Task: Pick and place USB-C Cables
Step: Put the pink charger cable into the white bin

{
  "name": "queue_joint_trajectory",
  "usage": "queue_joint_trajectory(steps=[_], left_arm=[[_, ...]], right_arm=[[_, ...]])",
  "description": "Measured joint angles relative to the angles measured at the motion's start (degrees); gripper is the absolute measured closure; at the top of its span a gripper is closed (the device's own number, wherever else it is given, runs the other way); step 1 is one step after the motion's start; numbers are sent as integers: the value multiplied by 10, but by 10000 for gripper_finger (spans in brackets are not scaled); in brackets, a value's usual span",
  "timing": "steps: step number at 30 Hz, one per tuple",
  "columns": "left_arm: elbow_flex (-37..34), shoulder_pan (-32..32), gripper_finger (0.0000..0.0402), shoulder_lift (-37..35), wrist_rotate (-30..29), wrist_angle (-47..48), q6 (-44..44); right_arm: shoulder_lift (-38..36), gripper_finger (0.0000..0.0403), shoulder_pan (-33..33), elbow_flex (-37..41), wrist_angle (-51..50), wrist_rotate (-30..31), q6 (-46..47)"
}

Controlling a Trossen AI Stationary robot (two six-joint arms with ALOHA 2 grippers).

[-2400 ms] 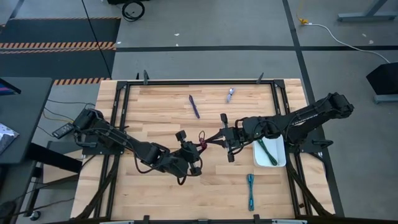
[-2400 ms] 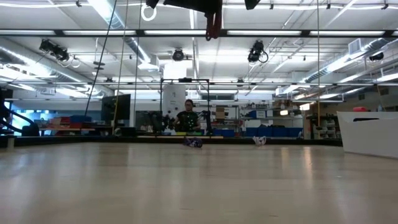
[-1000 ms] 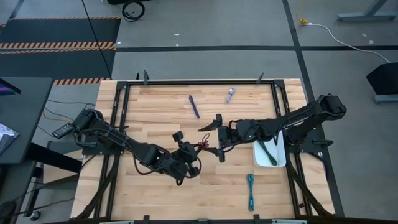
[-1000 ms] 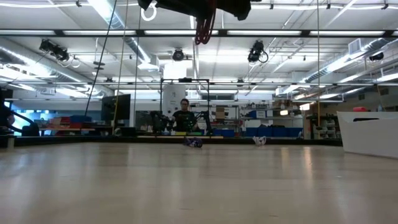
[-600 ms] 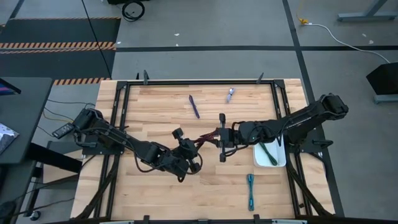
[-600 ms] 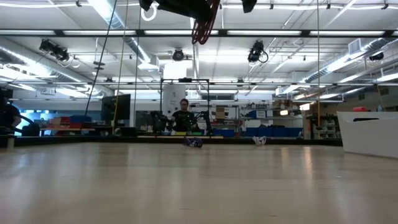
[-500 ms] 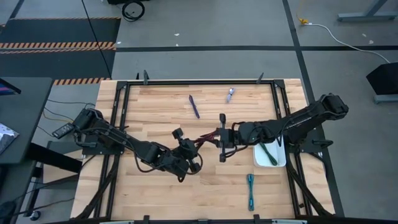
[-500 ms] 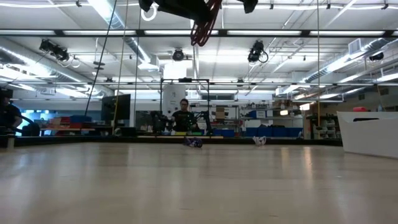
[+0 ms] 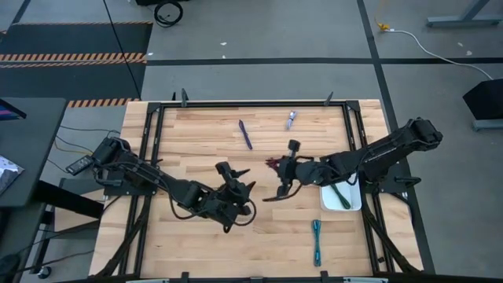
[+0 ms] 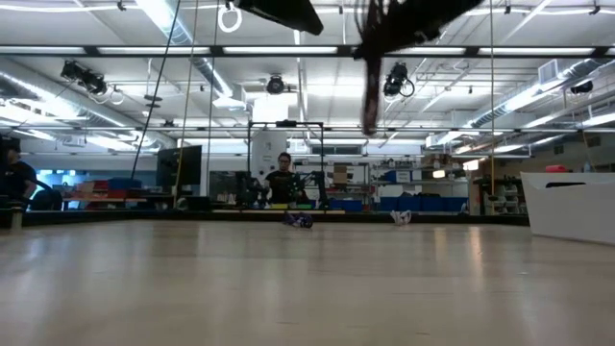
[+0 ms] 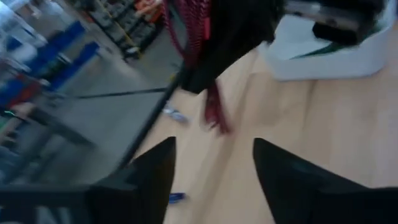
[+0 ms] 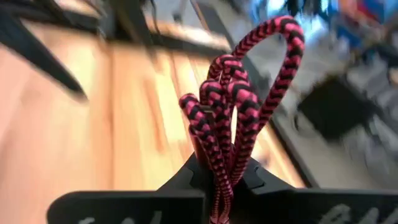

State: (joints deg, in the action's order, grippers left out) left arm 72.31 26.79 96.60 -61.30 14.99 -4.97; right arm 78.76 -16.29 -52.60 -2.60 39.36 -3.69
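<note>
Overhead, the white rounded rectangular tray (image 9: 350,194) at the table's right holds a green cable (image 9: 339,192), while the left gripper (image 9: 237,178) stands spread apart and empty. Seen from its wrist, the right gripper (image 12: 221,177) pinches the braided maroon red USB-C cable (image 12: 239,93), its loops bunched above the table's middle.

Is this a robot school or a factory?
Probably a robot lab or workshop. A wooden table holds two arms, with the right gripper pinching a red cable. Behind it are shelves of blue bins and a person.
</note>
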Motion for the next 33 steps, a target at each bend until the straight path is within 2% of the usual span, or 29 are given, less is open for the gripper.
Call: queue_joint_trajectory(steps=[5, 10, 13, 18, 23, 29, 33], left_arm=[[0, 1, 137, 0, -54, 4, 61], [0, -1, 140, 0, -83, -5, 99], [0, -8, 149, 0, -81, -23, 114], [0, -23, 162, 0, -79, -42, 121], [0, -31, 168, 0, -79, -42, 131], [0, -33, 168, 0, -79, -42, 147], [0, -33, 168, 0, -79, -42, 164]], right_arm=[[-47, 383, 3, 0, -247, -4, 199], [-95, 384, 3, 0, -446, -81, 412], [-121, 384, 1, 0, -493, -119, 471], [-165, 382, -15, 0, -500, -148, 507], [-206, 384, -20, 0, -553, -203, 595], [-210, 382, -20, 0, -725, -265, 724], [-207, 382, -28, 9, -714, -302, 757]])
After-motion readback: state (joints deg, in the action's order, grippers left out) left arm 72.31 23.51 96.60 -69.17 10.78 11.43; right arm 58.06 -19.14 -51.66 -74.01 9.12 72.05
